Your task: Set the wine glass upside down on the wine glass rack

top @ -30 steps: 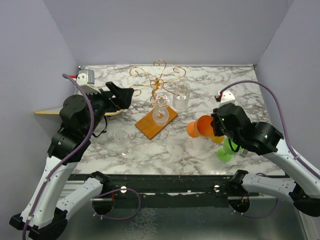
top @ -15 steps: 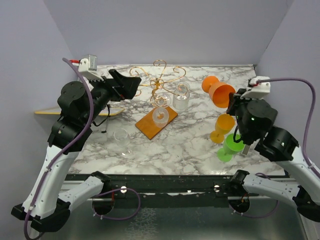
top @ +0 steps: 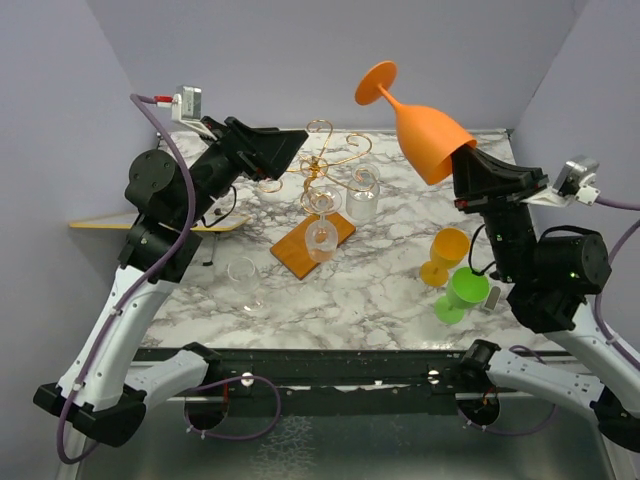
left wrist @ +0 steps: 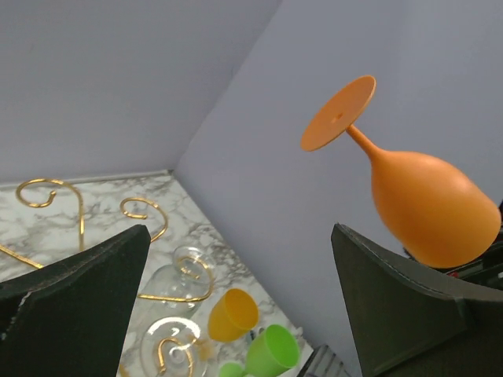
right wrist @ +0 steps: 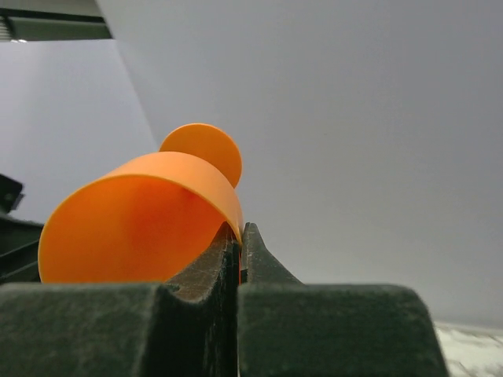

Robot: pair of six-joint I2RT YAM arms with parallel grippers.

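The orange wine glass (top: 425,135) has risen, rim pinched by the right gripper (top: 460,168), stem hidden in its wrist view; the left gripper (top: 287,152) gapes empty.

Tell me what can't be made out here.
- Top view: the left jaws cover the rack's left scrolls; the grey item beside the green glass is too small to identify.
- Left wrist view: the open jaws block the rack's lower part.
- Right wrist view: the orange glass's bowl hides its stem; the rack is out of frame.

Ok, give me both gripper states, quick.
Left gripper: open, holding nothing.
Right gripper: closed on the rim of the orange wine glass, foot pointing up.
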